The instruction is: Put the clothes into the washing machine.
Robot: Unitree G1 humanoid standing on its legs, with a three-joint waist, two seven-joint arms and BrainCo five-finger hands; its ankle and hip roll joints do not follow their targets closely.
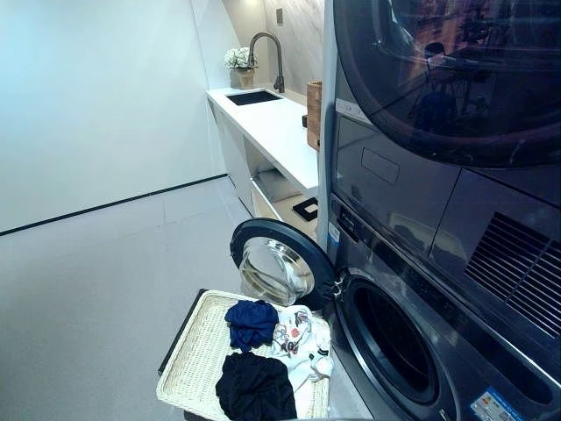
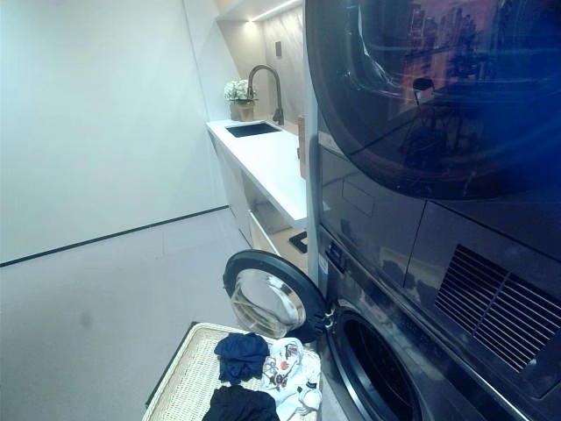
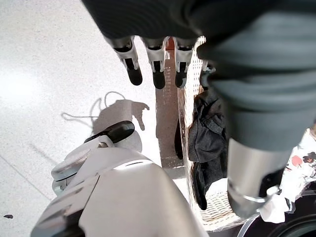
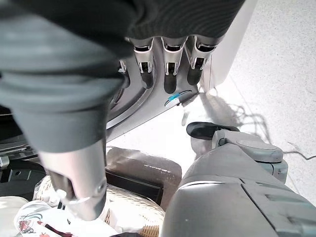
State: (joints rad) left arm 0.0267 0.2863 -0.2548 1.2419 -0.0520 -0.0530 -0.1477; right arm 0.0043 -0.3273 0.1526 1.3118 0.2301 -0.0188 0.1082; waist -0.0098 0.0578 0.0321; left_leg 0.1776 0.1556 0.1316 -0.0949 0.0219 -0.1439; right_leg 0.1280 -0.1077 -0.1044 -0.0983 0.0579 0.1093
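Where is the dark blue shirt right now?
The dark blue shirt lies in the wicker basket on the floor, in front of the washing machine's open door, left of the patterned white cloth and beyond the black garment.

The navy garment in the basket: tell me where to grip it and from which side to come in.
Grip the navy garment at its bunched crown, coming down from above. It lies crumpled in a raised heap on the wicker basket, apart from the black garment nearer the robot and beside the white printed one, so the top folds probably give the fingers the freest pinch.
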